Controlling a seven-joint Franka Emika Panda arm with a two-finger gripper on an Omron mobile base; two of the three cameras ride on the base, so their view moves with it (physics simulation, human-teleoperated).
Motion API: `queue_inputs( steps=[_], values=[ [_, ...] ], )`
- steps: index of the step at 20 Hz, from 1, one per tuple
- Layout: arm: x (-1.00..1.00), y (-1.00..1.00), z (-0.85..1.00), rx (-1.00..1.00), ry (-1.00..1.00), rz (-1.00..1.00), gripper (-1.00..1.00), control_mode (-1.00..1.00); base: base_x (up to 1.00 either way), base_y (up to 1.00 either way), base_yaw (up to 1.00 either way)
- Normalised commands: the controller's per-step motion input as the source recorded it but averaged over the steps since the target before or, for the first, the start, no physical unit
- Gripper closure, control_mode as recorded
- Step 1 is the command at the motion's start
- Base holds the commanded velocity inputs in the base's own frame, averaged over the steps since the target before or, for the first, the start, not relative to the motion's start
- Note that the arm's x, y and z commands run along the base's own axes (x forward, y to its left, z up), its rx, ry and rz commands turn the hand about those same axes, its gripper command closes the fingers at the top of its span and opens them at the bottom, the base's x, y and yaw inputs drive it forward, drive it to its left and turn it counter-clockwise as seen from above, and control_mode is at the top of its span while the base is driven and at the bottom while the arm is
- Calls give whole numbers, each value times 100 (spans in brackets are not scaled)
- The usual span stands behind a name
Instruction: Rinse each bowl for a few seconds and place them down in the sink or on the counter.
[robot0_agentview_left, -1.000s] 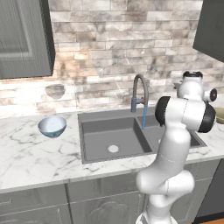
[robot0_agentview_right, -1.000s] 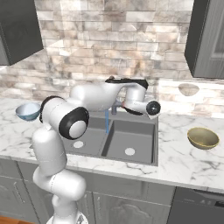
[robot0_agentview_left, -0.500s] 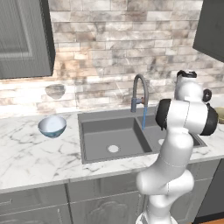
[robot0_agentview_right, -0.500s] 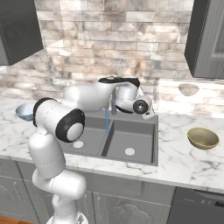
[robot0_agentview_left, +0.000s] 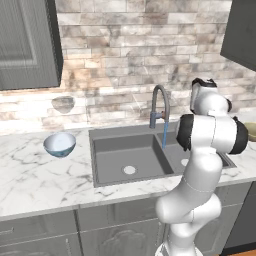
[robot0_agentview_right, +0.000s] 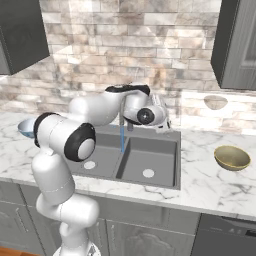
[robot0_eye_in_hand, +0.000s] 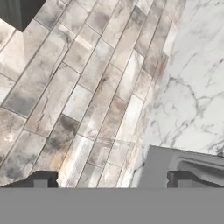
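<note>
Stone-tiled backsplash (robot0_eye_in_hand: 87, 87) rises behind the white marble counter (robot0_agentview_left: 45, 185). In the hand view the gripper (robot0_eye_in_hand: 111, 179) has its two dark fingertips (robot0_eye_in_hand: 41, 180) set wide apart with nothing between them, pointed at the tiles, with a corner of the sink (robot0_eye_in_hand: 166, 164) at about 5 o'clock. In the right base view the gripper (robot0_agentview_right: 162, 120) hangs above the sink's back edge beside the faucet (robot0_agentview_left: 159, 102), from which a thin blue stream (robot0_agentview_right: 122, 137) falls into the basin. The pale blue bowl (robot0_agentview_left: 59, 144) sits on the counter at 9 o'clock of the sink (robot0_agentview_left: 130, 155); the olive-tan bowl (robot0_agentview_right: 232, 157) rests at 3 o'clock, well apart
</note>
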Motion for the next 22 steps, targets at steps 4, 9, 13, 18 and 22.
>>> queue_inputs(
  steps=[4,9,13,18,22],
  values=[
    [-8,0,9,0,0,-23,-100,-100,0,0,0],
    [-11,0,10,1,-1,-22,-100,-100,0,0,0],
    [-17,-9,13,2,0,-17,-100,-100,0,0,0],
    [-23,-31,24,7,2,-11,-100,-100,0,0,0],
    [-27,-46,33,12,6,-6,-100,-100,0,0,0]
  ],
)
